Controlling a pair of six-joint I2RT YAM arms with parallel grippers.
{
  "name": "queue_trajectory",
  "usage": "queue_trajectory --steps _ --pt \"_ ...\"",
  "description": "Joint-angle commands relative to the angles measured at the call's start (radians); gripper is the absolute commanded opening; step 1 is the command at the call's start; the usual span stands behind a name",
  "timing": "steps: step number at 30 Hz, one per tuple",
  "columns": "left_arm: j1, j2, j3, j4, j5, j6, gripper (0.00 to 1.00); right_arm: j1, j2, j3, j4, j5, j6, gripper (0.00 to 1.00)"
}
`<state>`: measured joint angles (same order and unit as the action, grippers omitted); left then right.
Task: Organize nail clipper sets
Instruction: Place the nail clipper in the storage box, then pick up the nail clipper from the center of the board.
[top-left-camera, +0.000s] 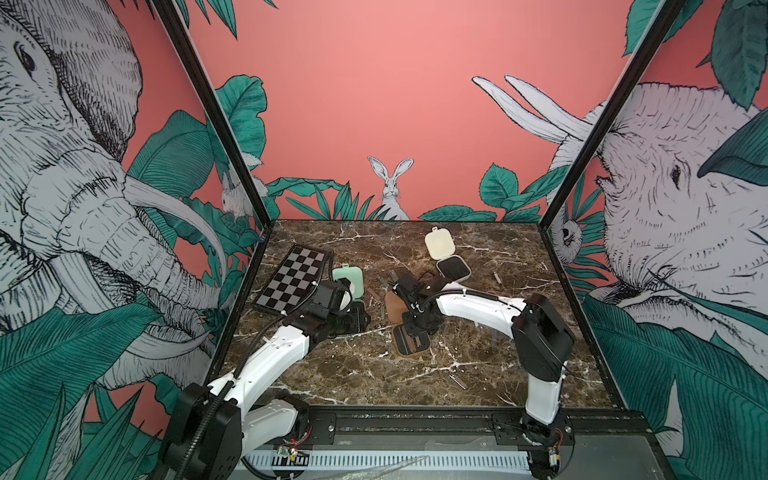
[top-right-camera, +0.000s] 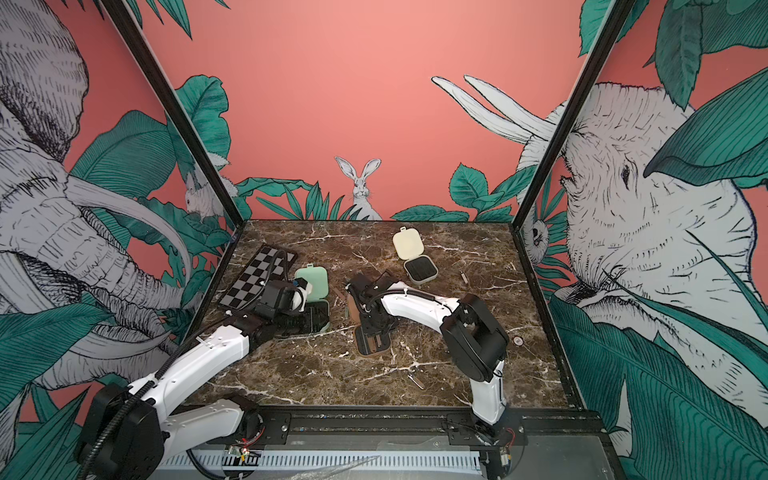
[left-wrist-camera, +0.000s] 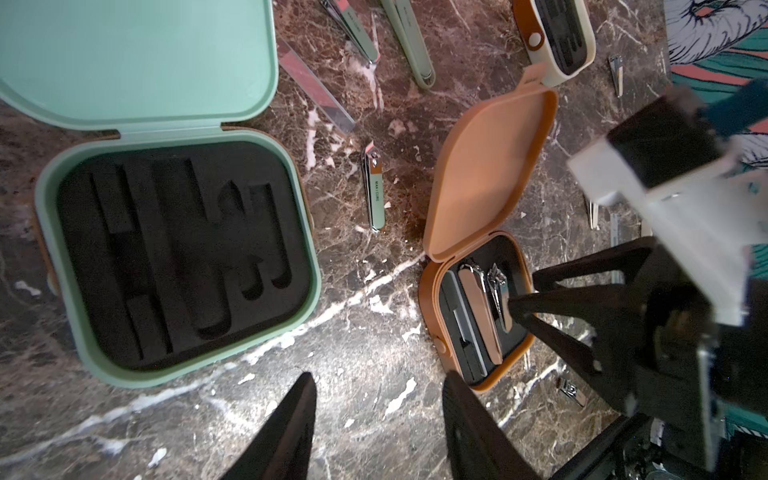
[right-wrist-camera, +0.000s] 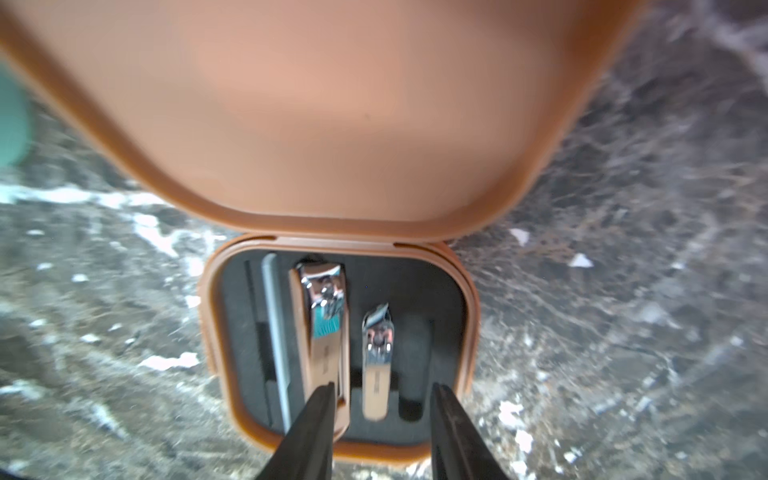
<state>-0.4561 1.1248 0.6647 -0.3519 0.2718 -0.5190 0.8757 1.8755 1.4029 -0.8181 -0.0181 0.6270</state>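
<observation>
Right wrist: clipper (right-wrist-camera: 376, 365) (small) under gripper (right-wrist-camera: 382, 387)

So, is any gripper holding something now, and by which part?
Nothing is held. The right gripper stands open over the brown case; the small clipper lies inside, between the fingers, untouched. The left gripper is open and empty.

White arm shells (top-left-camera: 270, 353), blk joints (top-left-camera: 540, 332), cables (top-left-camera: 457, 292).

Left gripper (left-wrist-camera: 380, 386) jaws parted, empty; right gripper (right-wrist-camera: 382, 390) jaws parted, low.
</observation>
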Motion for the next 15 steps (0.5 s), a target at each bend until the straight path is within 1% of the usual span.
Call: queue_trajectory --steps 1,4,7,9,12,15 --pt "0.007 -0.016 -0.005 -0.007 -0.002 0.006 0.52 -0.006 -0.093 0.006 -0.053 0.037 0.009 0.43" --pt "0.007 -0.015 -0.002 -0.009 -0.002 0.007 0.52 -0.005 -0.179 -0.067 -0.068 0.026 -0.017 0.45" --pt "0.007 -0.012 0.001 -0.005 -0.003 0.007 0.52 -0.004 -0.265 -0.206 -0.061 -0.005 -0.043 0.46" --pt "0.007 -0.002 0.003 0.004 -0.003 0.007 0.52 -0.004 -0.356 -0.298 -0.063 -0.022 -0.049 0.47" --pt "0.008 0.018 0.013 0.014 0.006 0.007 0.52 0.003 -0.424 -0.397 -0.074 -0.047 -0.051 0.46" --pt "0.007 0.037 0.029 0.02 0.022 0.003 0.52 0.018 -0.451 -0.456 -0.073 -0.064 -0.056 0.46"
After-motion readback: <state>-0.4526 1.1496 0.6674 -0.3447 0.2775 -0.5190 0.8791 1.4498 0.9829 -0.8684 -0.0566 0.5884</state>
